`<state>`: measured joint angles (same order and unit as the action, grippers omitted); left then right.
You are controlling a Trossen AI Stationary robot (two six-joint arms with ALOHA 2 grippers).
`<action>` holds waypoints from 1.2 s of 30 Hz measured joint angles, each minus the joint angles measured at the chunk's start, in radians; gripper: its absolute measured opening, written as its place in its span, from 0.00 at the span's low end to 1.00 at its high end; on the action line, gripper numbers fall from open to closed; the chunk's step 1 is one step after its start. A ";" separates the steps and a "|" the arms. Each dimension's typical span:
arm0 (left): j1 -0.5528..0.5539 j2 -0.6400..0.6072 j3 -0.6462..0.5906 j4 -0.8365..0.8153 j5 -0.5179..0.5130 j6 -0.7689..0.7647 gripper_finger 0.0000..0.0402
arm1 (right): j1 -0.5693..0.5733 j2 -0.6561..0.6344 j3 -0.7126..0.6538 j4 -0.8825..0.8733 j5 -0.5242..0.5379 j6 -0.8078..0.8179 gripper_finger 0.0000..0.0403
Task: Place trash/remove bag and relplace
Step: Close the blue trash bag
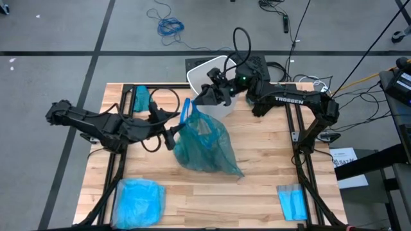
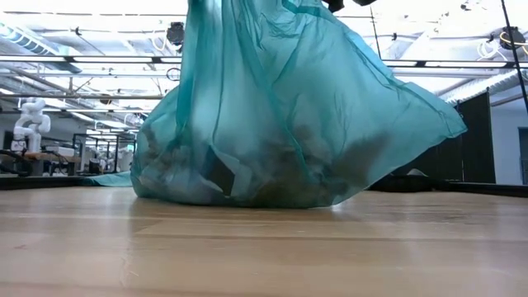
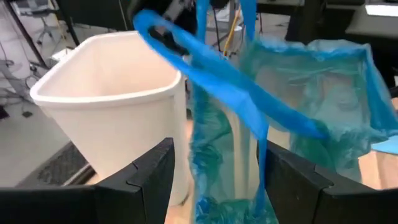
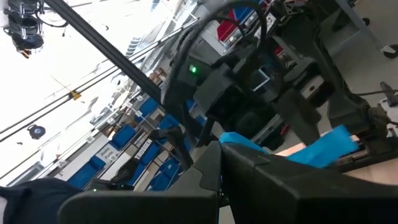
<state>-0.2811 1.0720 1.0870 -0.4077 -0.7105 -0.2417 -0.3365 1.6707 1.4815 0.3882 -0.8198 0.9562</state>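
Bag (image 1: 205, 144): thin crinkly teal liner, slumped mid-table on pale wood planks (image 1: 270, 173), dark scraps of trash (image 2: 247, 169) showing through its base. Left gripper (image 1: 172, 136) at the bag's side, fingers (image 3: 149, 180) spread, straddling a hanging fold. Right gripper (image 1: 207, 96) farther back, fingers clamped on the bag's blue handle strip. Behind: white smooth-walled bin (image 3: 112, 106) at the table's far edge, open room beyond.

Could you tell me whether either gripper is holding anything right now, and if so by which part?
The right gripper is shut on the teal bag, pinching its gathered top. The left gripper is open beside the bag, holding nothing.
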 joint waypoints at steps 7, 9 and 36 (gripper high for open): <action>0.072 -0.001 0.000 0.104 0.026 0.111 0.55 | 0.013 0.000 0.000 -0.009 0.000 -0.006 0.00; 0.100 -0.001 0.000 0.139 0.059 0.140 0.55 | 0.017 0.000 0.000 -0.010 0.000 -0.007 0.00; 0.110 -0.012 0.161 -0.146 0.370 -0.084 0.55 | 0.024 0.000 0.000 -0.017 0.006 -0.023 0.00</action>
<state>-0.1710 1.0603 1.2484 -0.5535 -0.3408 -0.3258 -0.3122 1.6703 1.4815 0.3714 -0.8140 0.9327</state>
